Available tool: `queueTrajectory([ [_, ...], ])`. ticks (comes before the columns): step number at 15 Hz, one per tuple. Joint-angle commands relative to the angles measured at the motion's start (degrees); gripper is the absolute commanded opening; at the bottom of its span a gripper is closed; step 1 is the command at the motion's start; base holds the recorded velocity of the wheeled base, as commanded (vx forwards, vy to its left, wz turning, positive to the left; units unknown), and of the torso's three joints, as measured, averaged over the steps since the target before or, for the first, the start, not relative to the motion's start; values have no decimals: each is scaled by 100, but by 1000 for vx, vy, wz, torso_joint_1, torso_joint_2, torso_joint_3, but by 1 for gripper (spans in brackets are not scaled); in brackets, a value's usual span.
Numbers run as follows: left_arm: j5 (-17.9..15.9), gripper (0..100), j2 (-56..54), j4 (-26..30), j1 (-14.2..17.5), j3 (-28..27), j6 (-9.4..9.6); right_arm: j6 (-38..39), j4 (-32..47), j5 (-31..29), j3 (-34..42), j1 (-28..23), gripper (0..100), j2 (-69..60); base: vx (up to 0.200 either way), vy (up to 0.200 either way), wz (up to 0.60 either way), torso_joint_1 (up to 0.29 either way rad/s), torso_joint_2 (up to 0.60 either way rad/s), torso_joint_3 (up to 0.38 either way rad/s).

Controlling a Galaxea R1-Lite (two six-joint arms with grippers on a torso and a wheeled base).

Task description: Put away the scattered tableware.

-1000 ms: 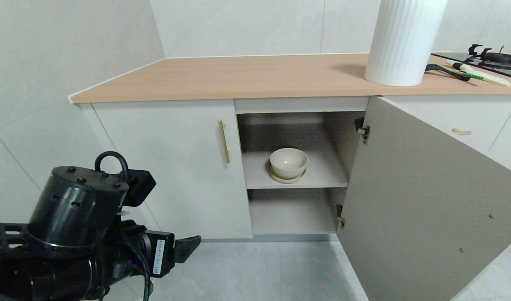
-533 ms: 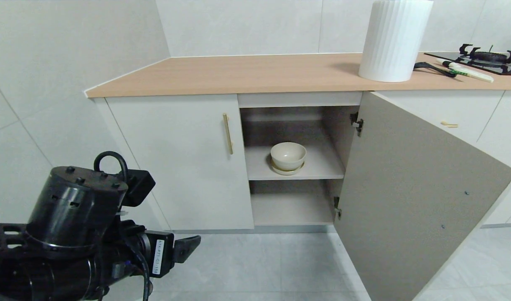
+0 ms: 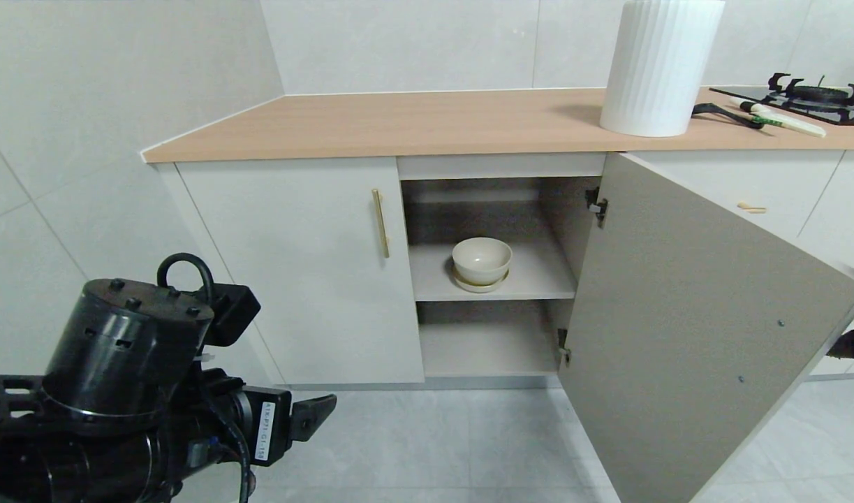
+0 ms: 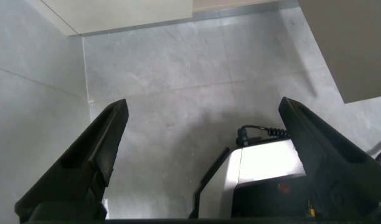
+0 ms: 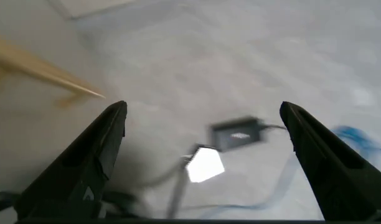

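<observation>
Our head view shifted a second ago, which was the camera moving and not the things; over the last half second it has held steady. The one new thing is what looks like a dark part of our right arm (image 3: 852, 344) showing past the far edge of the open door (image 3: 678, 314). The bowl (image 3: 481, 260) sits as before on its saucer (image 3: 478, 285) on the upper shelf (image 3: 538, 279), so we judge the storing done and the door next. Our right hand (image 5: 203, 112) is spread and empty near a gold handle (image 5: 41, 68). Our left hand (image 4: 203, 109) hangs spread over the floor. On the surface (image 3: 399, 126) stand a white ribbed cylinder (image 3: 660, 66) and utensils (image 3: 776, 119). Nothing blocks the door's swing
</observation>
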Motion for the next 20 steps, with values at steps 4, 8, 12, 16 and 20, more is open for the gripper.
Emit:
queueTrajectory([
  [4,2,100,-3,2,1,-1,-1,66,-122,796,5,-13,100,295,0,0,0,0,0,0],
  [8,2,100,-12,2,1,-1,-1,426,-122,1095,13,373,100,303,0,0,0,0,0,0],
  [12,2,100,-29,2,1,-9,-1,760,-254,1095,189,1024,100,259,0,0,0,0,0,0],
  [16,2,100,-21,2,1,-9,-1,1006,-658,1095,497,1780,100,268,0,0,0,0,0,0],
  [20,2,100,-12,2,1,-9,-1,1182,-808,1095,541,2711,100,365,0,0,0,0,0,0],
])
